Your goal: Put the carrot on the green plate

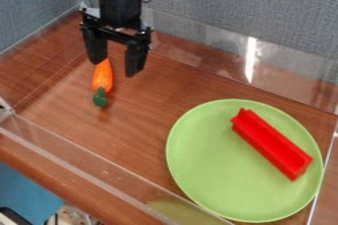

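Observation:
The carrot (102, 79) lies on the wooden table at the left, orange with its dark green stem tip pointing toward the front. My gripper (114, 63) hangs straight down right above the carrot's back end, its two black fingers spread wide on either side, open and holding nothing. The green plate (218, 165) sits at the front right, large, round and flat. A red rectangular block (271, 142) rests on the plate's right half.
Clear plastic walls (251, 56) ring the table at the back, left and front. A small white wire stand (90, 17) sits in the back left corner. Bare wood lies between the carrot and the plate.

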{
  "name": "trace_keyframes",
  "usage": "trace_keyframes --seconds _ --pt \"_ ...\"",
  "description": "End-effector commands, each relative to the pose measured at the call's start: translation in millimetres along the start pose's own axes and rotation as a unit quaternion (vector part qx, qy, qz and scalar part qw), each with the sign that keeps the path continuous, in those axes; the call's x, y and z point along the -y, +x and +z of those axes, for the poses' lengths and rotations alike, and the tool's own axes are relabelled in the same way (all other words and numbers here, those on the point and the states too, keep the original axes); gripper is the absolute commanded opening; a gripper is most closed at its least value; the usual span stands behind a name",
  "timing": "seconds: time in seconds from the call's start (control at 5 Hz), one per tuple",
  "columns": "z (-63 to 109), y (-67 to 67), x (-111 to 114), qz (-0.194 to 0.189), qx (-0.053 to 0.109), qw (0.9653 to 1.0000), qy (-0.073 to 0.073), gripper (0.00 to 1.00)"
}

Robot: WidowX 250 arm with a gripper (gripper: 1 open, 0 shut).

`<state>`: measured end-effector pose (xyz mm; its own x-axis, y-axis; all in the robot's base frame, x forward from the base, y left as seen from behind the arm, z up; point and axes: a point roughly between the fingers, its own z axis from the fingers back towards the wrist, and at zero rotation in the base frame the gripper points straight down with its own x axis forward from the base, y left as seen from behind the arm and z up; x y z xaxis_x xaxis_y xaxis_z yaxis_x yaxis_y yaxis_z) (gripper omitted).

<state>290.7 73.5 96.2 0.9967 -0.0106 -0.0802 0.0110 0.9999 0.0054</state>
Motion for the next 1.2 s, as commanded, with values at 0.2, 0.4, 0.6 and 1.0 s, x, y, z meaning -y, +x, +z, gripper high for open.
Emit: trace_keyframes --seconds 0.2,0.4,0.6,1.0 --pt "-1.9 15.3 -29 0.068 0.028 0.9973 0.009 1.00" --pt "-9.9 19.3 -41 0.075 0.026 0.9968 0.006 0.00" --pt "-34.0 20.9 -52 0.050 0.019 0.9986 0.001 1.00" --pt "-59.6 23.4 -59 -0.012 0.019 0.9997 -0.008 1.00"
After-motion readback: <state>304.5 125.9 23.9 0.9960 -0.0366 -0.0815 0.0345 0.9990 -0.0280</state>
